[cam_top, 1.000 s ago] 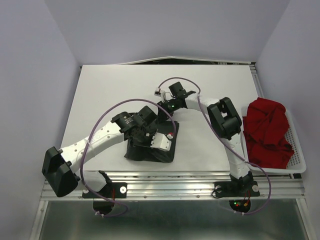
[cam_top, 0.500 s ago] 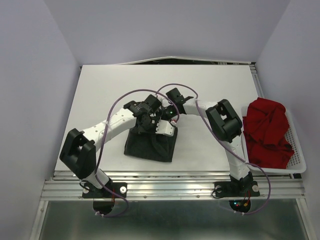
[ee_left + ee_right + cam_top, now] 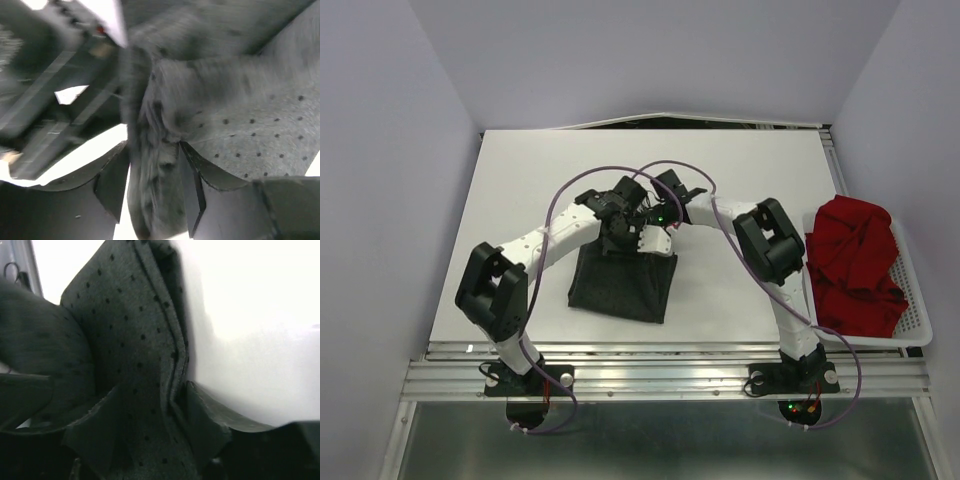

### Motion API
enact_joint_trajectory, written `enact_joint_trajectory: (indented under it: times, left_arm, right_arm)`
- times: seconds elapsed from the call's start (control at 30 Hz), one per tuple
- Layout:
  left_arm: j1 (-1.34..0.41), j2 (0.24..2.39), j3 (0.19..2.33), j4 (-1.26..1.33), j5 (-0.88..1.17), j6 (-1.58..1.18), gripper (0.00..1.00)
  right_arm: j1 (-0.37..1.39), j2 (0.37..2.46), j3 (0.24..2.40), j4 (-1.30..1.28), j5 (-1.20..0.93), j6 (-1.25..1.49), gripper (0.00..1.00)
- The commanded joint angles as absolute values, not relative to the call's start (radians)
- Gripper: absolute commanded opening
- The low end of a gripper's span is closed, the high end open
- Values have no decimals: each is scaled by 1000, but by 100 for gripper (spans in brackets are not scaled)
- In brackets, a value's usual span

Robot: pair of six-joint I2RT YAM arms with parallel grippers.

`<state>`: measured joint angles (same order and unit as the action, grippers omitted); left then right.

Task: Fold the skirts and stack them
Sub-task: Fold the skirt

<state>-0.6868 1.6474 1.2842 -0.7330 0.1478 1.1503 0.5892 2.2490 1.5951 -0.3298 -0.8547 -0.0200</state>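
Both arms reach in over the middle of the desk (image 3: 550, 170) and meet at one spot, the far edge of the dark grey dotted skirt (image 3: 623, 285). That skirt lies, its far edge raised, as a compact, roughly four-sided shape at the near centre of the desk, with its near edge close to the front rail.

On the left wrist camera, the left gripper (image 3: 152, 187) has its fingers (image 3: 192, 190) parted, with a thick upright fold of the grey cloth in the gap between them. A thin strip of bright desk shows beside one finger low down. Whether the cloth is pinched or loose in there, I cannot tell.

It's much the same on the right wrist camera. The right gripper (image 3: 150, 435) is down at the skirt's edge, where layered hems run up between its fingers (image 3: 207, 427), the dots plain on the fabric and bare desk off to one side. The fingers stand apart, but shadow hides the contact, so I cannot tell whether they have a hold.

Well apart on the right, the red skirt (image 3: 855, 265) sits bunched and crumpled in the white mesh basket (image 3: 918, 318) at the desk's right edge, with neither gripper near it.
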Motion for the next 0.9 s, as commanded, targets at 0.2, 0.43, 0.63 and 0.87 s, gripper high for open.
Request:
enact_joint_trajectory:
  times: [0.2,0.43,0.63,0.87]
  left_arm:
    - [-540,1562,1482,-700,195,1010,57]
    - [-428,1442,1312,-566,307,714,59]
    - [-330,1410,1121,-416,532,417,55]
    - [-295,1532,1039,-286,686,255,45]
  right_arm:
    - [405,2192,1787,-342,-657,-3,72]
    - [342,2040,1770,-460,-765,35,72]
    - [448,1861,1559,-405,-874,135,58]
    - [551,1779,1283,-196,-997,270,44]
